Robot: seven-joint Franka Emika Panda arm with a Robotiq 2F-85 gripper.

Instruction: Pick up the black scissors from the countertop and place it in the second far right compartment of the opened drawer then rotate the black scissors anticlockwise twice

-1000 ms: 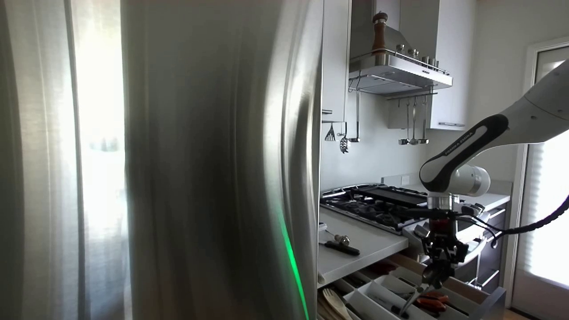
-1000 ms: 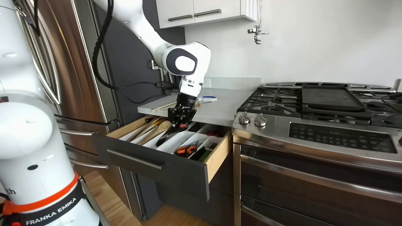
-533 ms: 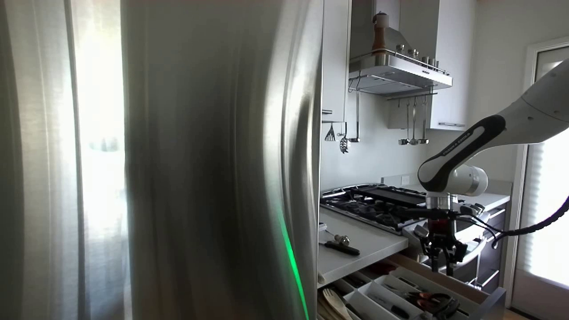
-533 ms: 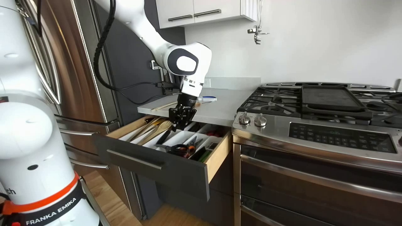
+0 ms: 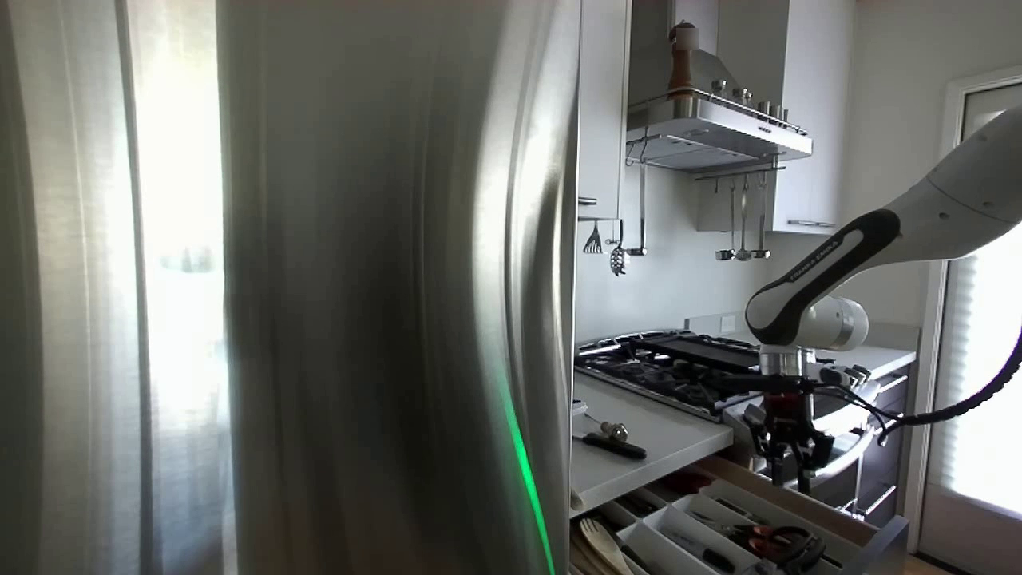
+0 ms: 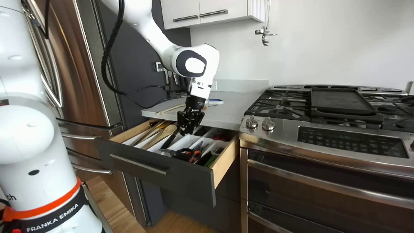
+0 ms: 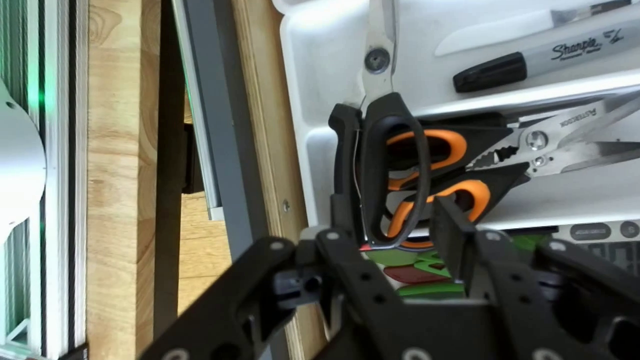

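Fingers [image 7: 452, 240] apart and released, the gripper [image 7: 393, 214] hangs above the opened drawer [image 6: 226, 157]. Along its front edge, black scissors [image 7: 372, 160] straddle a divider [image 7: 525, 95] near a marker [image 7: 547, 61], overlapping orange-handled shears [image 7: 537, 141].

Black scissors [image 7: 377, 117], silver-bladed, lie across neighbouring compartments [image 7: 320, 75] of the opened drawer [image 6: 181, 176]; pale countertop [image 6: 233, 105] above.

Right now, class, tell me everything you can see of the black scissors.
The black scissors have plastic-looking handles and silvery, metal-looking blades, nearly closed, joined at a round pivot. They lie in the opened drawer across a white divider, handles over an orange-trimmed pair; contact there is unclear. The hand hangs clear above.
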